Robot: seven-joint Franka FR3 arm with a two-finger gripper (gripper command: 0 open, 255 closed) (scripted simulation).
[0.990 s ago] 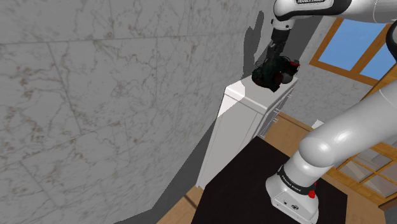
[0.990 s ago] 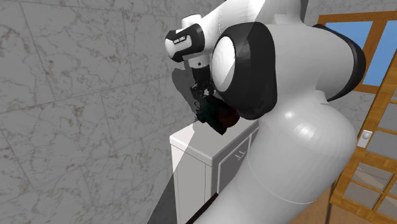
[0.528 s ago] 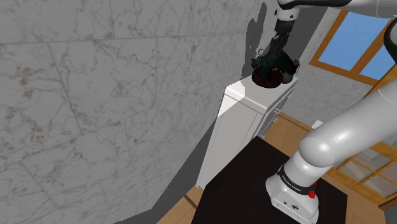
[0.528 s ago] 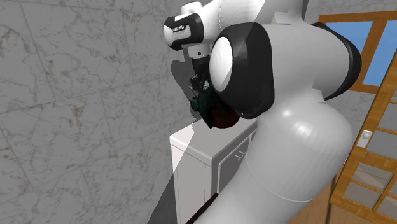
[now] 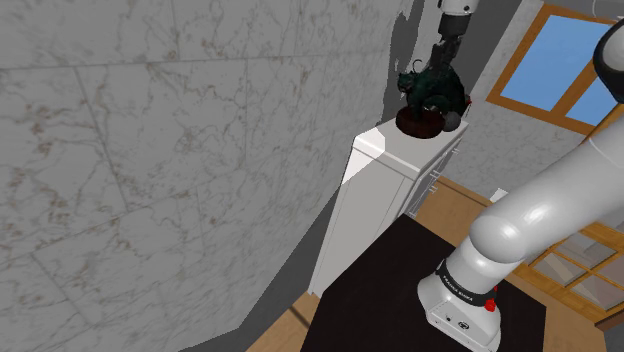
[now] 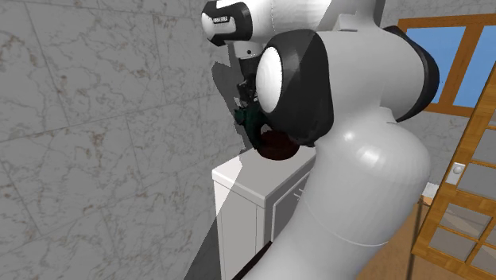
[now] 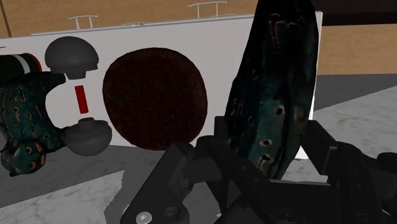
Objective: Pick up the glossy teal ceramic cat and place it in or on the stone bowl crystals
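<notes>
My black gripper (image 5: pixel 438 62) reaches down from above and is shut on the glossy teal speckled cat (image 5: pixel 430 88). The cat hangs just over a dark reddish-brown bowl (image 5: pixel 420 122) that stands on a white cabinet top (image 5: pixel 378 145). In the wrist view the cat's body (image 7: pixel 277 89) is clasped upright in the gripper (image 7: pixel 267 168), and the round bowl (image 7: pixel 156 95) lies beside it, apart from it. In the second exterior view the cat (image 6: pixel 254 121) and the bowl (image 6: pixel 277 147) show past the arm's big elbow.
Two grey balls (image 7: pixel 73 56) (image 7: pixel 89 137), a small red bar (image 7: pixel 81 98) and another teal speckled shape (image 7: pixel 25 127) lie by the bowl. A marble wall (image 5: pixel 180 150) runs close behind the cabinet. The arm's dark stand (image 5: pixel 400 290) sits below, near a window (image 5: pixel 560 60).
The gripper has risen with the cat clasped in it. The dark bowl, earlier merged with the cat's dark mass, now shows apart beneath it.
</notes>
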